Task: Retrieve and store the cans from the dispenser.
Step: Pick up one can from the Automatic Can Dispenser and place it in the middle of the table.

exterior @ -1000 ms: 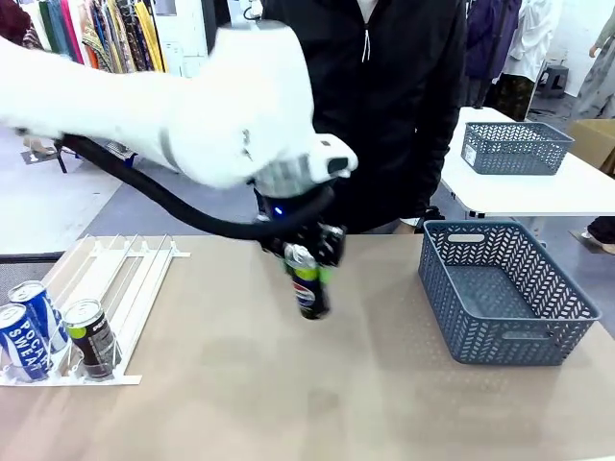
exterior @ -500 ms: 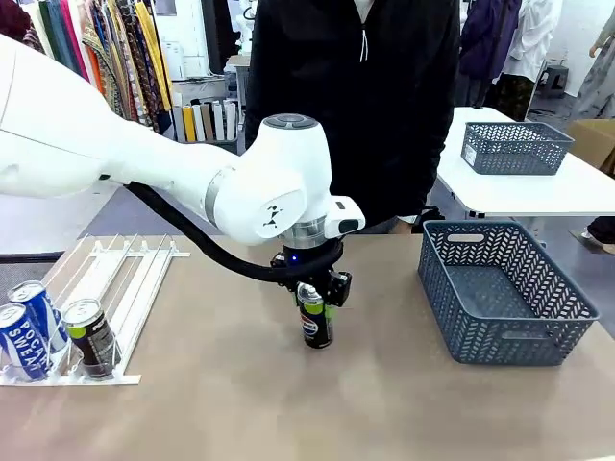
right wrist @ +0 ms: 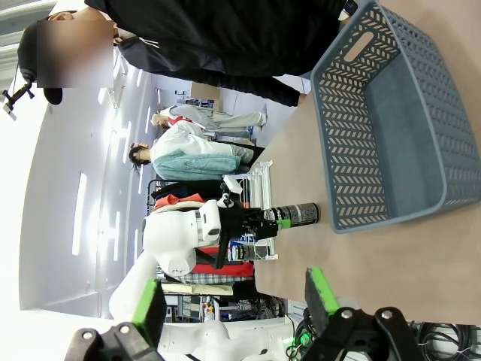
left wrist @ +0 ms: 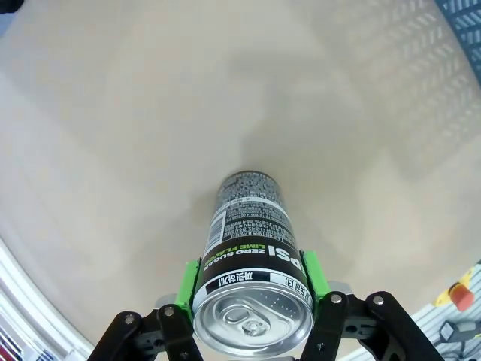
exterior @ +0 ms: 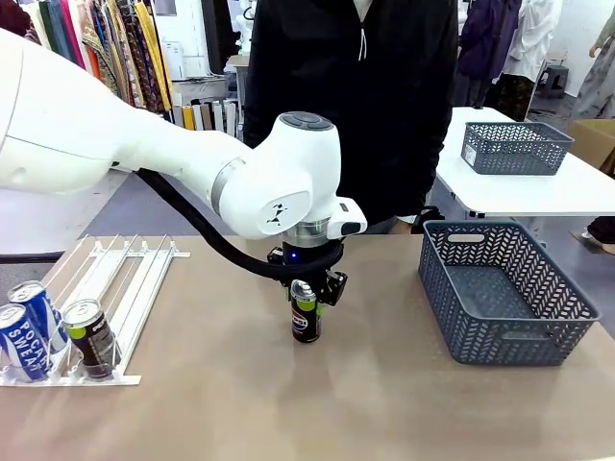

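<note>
Mid table [exterior: 211, 403], black can [exterior: 306, 325] upright in L hand [exterior: 307, 298]

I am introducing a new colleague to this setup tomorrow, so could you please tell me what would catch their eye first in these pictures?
The eye lands first on the left gripper, clamped on the top of an upright black can at mid-table. To its right sits a grey lattice basket. At the table's left edge, the white dispenser holds three more cans at its low end.
</note>
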Tool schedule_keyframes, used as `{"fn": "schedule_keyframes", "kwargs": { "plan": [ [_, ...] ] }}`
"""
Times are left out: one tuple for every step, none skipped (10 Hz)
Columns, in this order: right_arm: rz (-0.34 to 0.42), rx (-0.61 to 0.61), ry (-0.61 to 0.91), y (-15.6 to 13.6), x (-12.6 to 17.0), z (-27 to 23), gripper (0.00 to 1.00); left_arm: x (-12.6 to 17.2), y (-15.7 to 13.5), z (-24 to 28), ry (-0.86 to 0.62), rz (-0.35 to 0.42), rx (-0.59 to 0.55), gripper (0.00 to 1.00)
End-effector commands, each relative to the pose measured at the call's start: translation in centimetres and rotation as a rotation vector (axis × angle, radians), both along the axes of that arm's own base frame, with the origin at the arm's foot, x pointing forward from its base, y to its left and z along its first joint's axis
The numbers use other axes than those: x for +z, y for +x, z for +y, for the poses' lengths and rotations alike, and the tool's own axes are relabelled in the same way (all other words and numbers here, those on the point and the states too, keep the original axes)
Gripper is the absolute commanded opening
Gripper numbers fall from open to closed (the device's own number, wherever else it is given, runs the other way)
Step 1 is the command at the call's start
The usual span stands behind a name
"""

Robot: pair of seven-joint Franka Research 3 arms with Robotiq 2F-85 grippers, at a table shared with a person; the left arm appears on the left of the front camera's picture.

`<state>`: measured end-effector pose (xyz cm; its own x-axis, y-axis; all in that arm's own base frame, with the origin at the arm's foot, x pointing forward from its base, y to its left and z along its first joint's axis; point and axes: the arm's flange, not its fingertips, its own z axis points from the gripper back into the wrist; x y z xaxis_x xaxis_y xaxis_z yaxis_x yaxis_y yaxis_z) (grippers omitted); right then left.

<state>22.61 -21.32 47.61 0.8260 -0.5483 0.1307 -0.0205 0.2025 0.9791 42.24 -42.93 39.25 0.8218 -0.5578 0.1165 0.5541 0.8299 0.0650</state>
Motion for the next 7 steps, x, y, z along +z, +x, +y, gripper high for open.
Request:
{"fn": "schedule_keyframes", "kwargs": {
  "plan": [
    [-0.031,-0.001,0.005,0.05,0.21,-0.05,1.00,-0.96,0.11,-0.33,0.044,0.022,0.029,0.00],
    [-0.031,-0.001,0.005,0.05,0.21,-0.05,1.00,-1.16,0.31,-0.20,0.034,0.039,0.027,0.00],
    [-0.031,-0.001,0.005,0.05,0.21,-0.05,1.00,-1.15,0.28,-0.11,0.029,0.043,0.031,0.49],
    [-0.031,-0.001,0.005,0.05,0.21,-0.05,1.00,-1.21,0.28,-0.13,0.032,0.051,0.026,1.00],
    [-0.031,-0.001,0.005,0.05,0.21,-0.05,1.00,-1.27,0.26,-0.16,0.029,0.050,0.029,1.00],
    [-0.031,-0.001,0.005,0.05,0.21,-0.05,1.00,-1.12,0.25,0.00,0.026,0.041,0.037,1.00],
    [-0.031,-0.001,0.005,0.05,0.21,-0.05,1.00,-0.55,0.35,0.37,0.009,0.039,0.036,1.00]
  ]
}}
